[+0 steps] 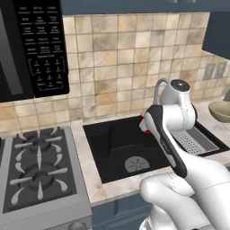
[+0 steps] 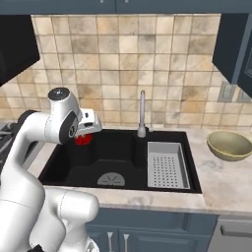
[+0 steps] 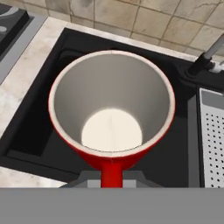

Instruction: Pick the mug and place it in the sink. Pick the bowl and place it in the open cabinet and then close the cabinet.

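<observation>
- Gripping the mug [image 3: 111, 113] by its handle, my gripper [image 3: 111, 177] is clamped tight; smooth red wall, round rim, matte white inside facing the hand camera.
- Below it lies the sink [image 2: 69, 165]: black, rectangular, with a round grey drain [image 2: 110, 179]; the mug hangs above its left half.
- Right of that, a grey perforated tray [image 2: 167, 165].
- Behind, a slim chrome faucet [image 2: 142, 113].
- Farthest right, the shallow olive bowl [image 2: 229, 145] rests on the mottled stone counter [image 2: 221, 184].

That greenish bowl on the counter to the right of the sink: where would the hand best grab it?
Probably by the rim. The bowl sits upright, wide and shallow, too broad to span, so pinching one edge from above looks best, one finger inside and one outside. The hand is shut on the mug over the sink.
</observation>
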Controlling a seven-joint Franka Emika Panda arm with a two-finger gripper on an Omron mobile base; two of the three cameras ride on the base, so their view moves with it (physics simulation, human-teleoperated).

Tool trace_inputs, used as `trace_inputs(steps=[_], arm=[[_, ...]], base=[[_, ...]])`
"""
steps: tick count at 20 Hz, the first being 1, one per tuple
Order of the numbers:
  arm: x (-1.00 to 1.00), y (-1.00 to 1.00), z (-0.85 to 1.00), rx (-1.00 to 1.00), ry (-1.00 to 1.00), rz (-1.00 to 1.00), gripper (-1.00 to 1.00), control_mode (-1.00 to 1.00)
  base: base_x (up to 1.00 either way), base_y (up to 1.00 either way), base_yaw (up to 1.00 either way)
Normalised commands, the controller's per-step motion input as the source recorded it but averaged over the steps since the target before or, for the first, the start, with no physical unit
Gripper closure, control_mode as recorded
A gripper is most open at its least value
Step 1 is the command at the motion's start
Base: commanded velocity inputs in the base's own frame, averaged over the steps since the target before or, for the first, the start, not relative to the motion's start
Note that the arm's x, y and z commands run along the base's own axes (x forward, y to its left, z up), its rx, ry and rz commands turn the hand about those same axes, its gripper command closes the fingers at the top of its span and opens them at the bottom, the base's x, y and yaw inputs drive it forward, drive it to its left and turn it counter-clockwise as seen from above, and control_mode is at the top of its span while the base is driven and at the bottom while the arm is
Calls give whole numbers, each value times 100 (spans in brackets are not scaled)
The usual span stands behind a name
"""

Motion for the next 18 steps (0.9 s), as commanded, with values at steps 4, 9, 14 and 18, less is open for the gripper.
trace_inputs(steps=[4, 9, 14, 18], arm=[[0, 0, 0, 0, 0, 0, 100, 100], [0, 0, 0, 0, 0, 0, 100, 100], [0, 0, 0, 0, 0, 0, 100, 100], [18, 8, 0, 0, 0, -7, 100, -100]], base=[[57, 4, -17], [60, 8, -16], [53, 7, -17], [20, 6, -8]])
